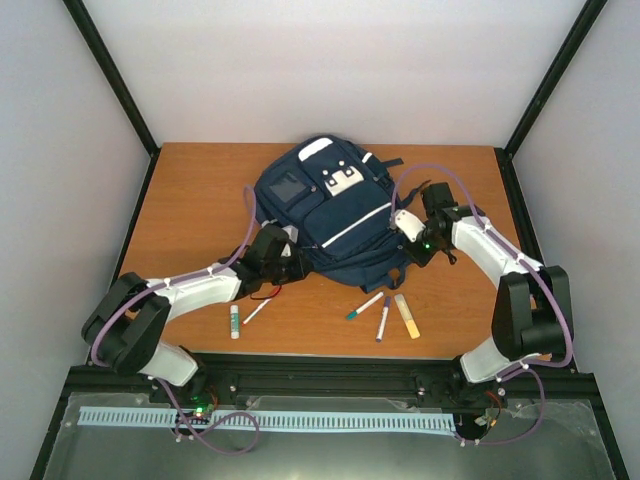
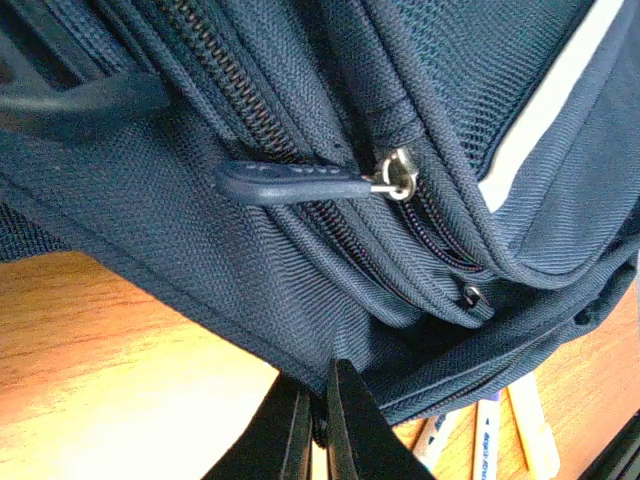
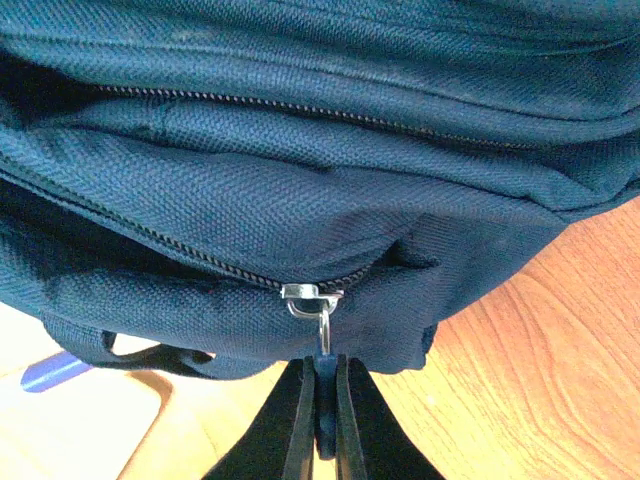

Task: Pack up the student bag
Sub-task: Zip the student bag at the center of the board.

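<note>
The student bag [image 1: 330,210], a navy backpack with white trim, lies in the middle of the wooden table. My left gripper [image 1: 290,262] is at its near left edge. In the left wrist view the gripper [image 2: 322,388] is shut on the bag's bottom fabric seam [image 2: 250,330]. A navy zip pull [image 2: 290,183] lies on the bag above it. My right gripper [image 1: 415,245] is at the bag's right side. In the right wrist view it [image 3: 325,368] is shut on a navy pull tab hanging from a silver zip slider [image 3: 312,295]. The zip left of the slider gapes slightly.
On the table in front of the bag lie a white glue stick [image 1: 234,321], a thin pen [image 1: 257,311], a green-tipped marker [image 1: 365,305], a purple-tipped marker [image 1: 383,319] and a yellow highlighter [image 1: 407,315]. Dark frame posts stand at the table's back corners.
</note>
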Controlling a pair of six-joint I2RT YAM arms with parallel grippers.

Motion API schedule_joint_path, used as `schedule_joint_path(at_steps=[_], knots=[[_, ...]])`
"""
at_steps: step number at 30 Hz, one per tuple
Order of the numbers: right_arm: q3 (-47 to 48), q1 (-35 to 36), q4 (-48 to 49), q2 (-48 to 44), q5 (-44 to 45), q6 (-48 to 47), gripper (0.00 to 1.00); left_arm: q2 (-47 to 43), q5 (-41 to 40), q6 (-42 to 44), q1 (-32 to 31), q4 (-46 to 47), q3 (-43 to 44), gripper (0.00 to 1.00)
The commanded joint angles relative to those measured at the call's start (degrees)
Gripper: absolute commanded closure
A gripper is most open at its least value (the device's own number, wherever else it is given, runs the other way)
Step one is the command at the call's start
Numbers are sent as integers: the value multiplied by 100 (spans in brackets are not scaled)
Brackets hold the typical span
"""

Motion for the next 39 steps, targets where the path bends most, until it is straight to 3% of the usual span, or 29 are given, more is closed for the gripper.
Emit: schedule_joint_path(at_steps=[1,9,13,18,20,23,26,33,39], knots=[[299,-186,-368,-2,1021,-118,97,-274,-448,395,138,-703,-70,99],[356,-302,-339,114,1416,-384,97,-260,-798,572,823,-1079,-44,99],[244,-270,-393,81,1034,-380,97,-262,-656,732,1418,-1097,83,99],[-332,836,-285,-457,1006,-269,97,107,-459,1028,1901,-1364,795,99],[-307,1257,-393,-480,616,21,97,176,-445,1106,1960,-1574,1083,92],[-84,1817,-528,-383,124,490,97,-113,-391,1003,1964,-1848,1202,59],[94,2344,-393,-334,-56,816,97,-709,-263,746,1958,-2065,1032,40],[682,2921,-147,213,-301,1242,97,-1736,664,116,1771,-2232,382,34],[1162,3170,-201,782,-488,1306,97,-1984,720,-755,1120,-2011,76,33]])
